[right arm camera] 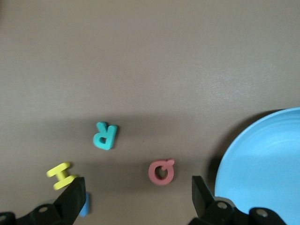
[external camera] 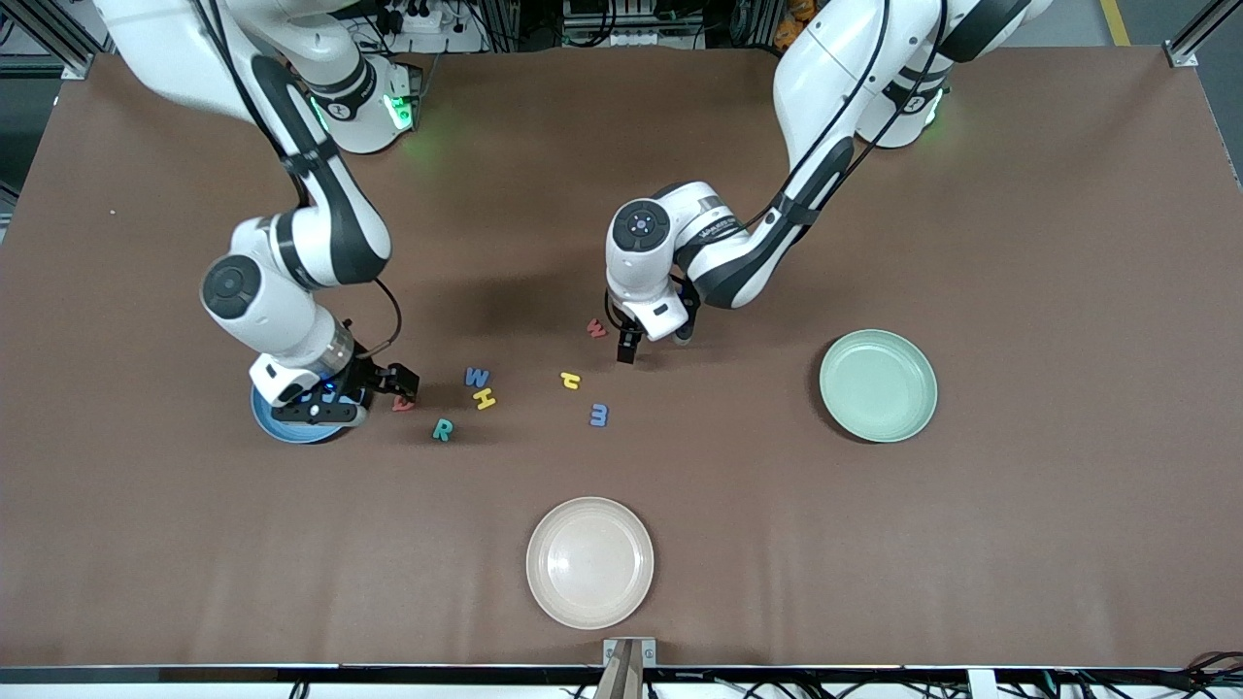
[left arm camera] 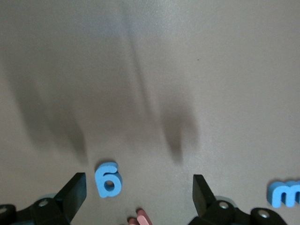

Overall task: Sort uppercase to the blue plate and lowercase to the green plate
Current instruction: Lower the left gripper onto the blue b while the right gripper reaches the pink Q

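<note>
From the front, the left gripper (external camera: 631,342) hangs spread and empty by the red w (external camera: 596,329) with the green plate (external camera: 879,385) well apart, the right gripper (external camera: 374,393) spread and empty beside the blue plate (external camera: 282,425); the left wrist shows one blue g (left arm camera: 108,179) between empty fingers (left arm camera: 75,192); the right wrist shows one red Q (right arm camera: 161,171) between its own, blue plate just beside.

Brown table covering (external camera: 1020,243), evenly lit, soft shadows. Cream plate (external camera: 589,562) near the front camera's edge. Aluminium frame posts (external camera: 1196,34) and cables (external camera: 621,19) along the arms' side.
</note>
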`<state>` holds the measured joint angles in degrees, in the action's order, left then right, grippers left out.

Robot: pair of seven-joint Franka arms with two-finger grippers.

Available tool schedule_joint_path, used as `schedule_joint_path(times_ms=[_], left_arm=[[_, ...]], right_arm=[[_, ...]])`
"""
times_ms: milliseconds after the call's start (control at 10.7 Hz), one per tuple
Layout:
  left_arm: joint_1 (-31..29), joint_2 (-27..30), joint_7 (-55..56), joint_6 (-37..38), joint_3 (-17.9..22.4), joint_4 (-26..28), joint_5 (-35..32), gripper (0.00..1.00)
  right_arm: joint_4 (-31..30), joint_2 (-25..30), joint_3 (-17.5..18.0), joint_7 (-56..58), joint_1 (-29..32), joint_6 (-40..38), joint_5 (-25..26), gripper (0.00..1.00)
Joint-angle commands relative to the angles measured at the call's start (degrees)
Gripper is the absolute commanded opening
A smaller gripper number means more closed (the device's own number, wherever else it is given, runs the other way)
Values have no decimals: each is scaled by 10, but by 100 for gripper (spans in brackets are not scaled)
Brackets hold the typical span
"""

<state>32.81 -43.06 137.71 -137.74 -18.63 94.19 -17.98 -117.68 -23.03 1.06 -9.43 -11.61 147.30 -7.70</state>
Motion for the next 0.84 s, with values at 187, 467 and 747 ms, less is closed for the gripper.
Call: schedule_joint_path(times_ms=[187, 467, 747], left_arm=[[12, 5, 81, -46, 5, 35, -72, 100], [10, 5, 82, -46, 4, 49, -72, 100], [10, 4, 82, -46, 4, 48, -71, 100]], right_arm=[[3, -40, -2, 13, -5, 37, 9, 95], [-1, -55, -2, 27, -4, 62, 12, 89], [-4, -67, -2, 27, -4, 74, 30, 84]])
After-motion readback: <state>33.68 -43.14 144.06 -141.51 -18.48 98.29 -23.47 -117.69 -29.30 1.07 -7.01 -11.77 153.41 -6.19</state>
